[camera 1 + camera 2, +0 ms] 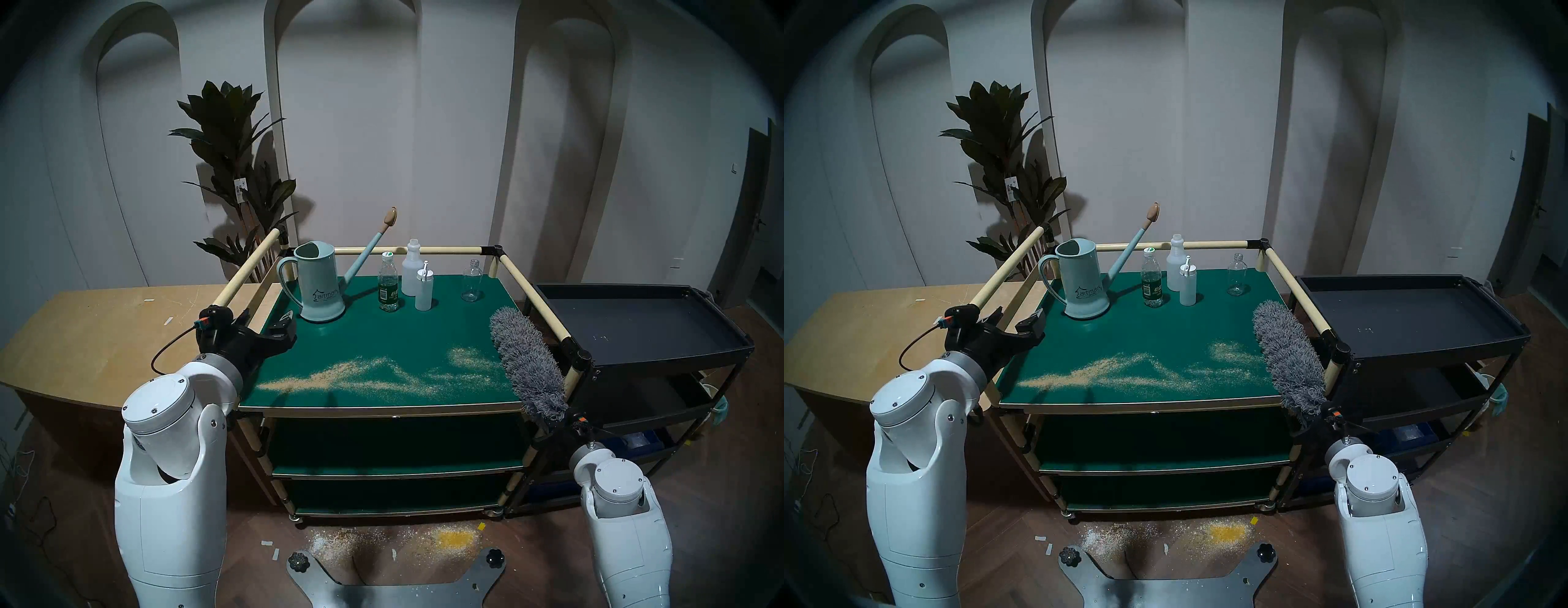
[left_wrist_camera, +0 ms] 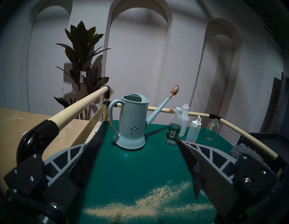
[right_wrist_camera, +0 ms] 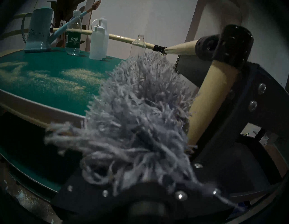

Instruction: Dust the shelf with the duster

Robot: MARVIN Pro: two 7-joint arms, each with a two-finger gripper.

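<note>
The shelf (image 1: pixel 382 339) has dark green boards, cream rails and black joints. Tan powder (image 1: pixel 339 378) is strewn across the front of its top board. The grey fluffy duster (image 1: pixel 526 365) lies slanted over the top board's right edge, beside the right rail, its head pointing away from me; it also shows in the right wrist view (image 3: pixel 140 109). My right gripper (image 1: pixel 547 422) holds its handle at the shelf's front right corner, its fingers hidden by the fluff. My left gripper (image 1: pixel 267 322) is open and empty over the board's left edge, just in front of the watering can.
A pale blue watering can (image 1: pixel 320 282), a green-label water bottle (image 1: pixel 388 284), two white bottles (image 1: pixel 413 271) and a clear glass bottle (image 1: pixel 471 282) stand at the board's back. A black tray cart (image 1: pixel 636 322) stands right, a wooden counter (image 1: pixel 106 331) left. Powder (image 1: pixel 454 541) lies on the floor.
</note>
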